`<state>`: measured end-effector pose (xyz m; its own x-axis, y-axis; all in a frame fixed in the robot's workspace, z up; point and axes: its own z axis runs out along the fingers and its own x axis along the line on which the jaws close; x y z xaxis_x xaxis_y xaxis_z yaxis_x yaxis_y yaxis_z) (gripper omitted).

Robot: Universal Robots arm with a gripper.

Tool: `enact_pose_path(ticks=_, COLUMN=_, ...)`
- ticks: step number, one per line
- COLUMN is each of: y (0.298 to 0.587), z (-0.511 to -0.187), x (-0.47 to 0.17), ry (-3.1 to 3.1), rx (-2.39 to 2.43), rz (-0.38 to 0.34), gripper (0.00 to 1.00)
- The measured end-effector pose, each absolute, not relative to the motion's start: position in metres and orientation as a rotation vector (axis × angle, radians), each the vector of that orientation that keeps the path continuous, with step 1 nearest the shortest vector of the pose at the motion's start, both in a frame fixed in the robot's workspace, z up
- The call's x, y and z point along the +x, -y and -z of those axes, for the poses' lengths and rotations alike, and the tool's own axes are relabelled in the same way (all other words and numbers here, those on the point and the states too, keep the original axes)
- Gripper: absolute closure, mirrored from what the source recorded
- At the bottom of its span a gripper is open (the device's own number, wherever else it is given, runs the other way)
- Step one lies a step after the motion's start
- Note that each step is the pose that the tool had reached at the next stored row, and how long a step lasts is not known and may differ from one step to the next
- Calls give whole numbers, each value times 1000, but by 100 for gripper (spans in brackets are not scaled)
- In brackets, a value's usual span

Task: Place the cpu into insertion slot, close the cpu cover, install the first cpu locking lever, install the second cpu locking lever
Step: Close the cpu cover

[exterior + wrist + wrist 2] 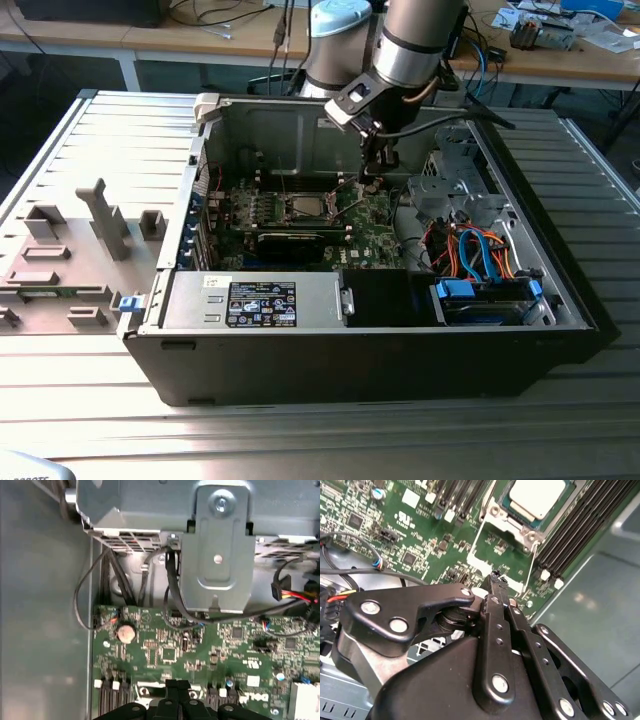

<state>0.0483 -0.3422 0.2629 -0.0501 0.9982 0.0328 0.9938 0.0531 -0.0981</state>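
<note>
The cpu (538, 497), a small square chip with a silver-grey top, lies in the insertion slot (492, 511) on the green motherboard (420, 535); in the exterior view the cpu (305, 207) sits mid-board. The cpu cover (476, 550), a thin silvery frame, is swung open away from the slot toward my gripper, and stands tilted up (348, 197). My gripper (495, 577) is shut, its black fingertips together at the cover's free edge; I cannot tell whether they pinch it. In the exterior view my gripper (373, 182) hangs just to the right of the slot. My fingertips (176, 684) hover over the board.
Long black memory slots (570, 535) flank the socket. A grey drive cage (215, 545) and black cables (172, 595) stand close to the right of the gripper. The power supply (255, 300) and blue-cabled drive bay (480, 290) fill the case front. Grey fixtures (105, 215) sit outside, left.
</note>
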Motion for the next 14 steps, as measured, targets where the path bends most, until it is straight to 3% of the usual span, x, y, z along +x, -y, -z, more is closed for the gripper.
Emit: enact_pose_path(ticks=14, y=336, z=-246, x=66, ry=2145, rx=-2146, rz=-90, gripper=89)
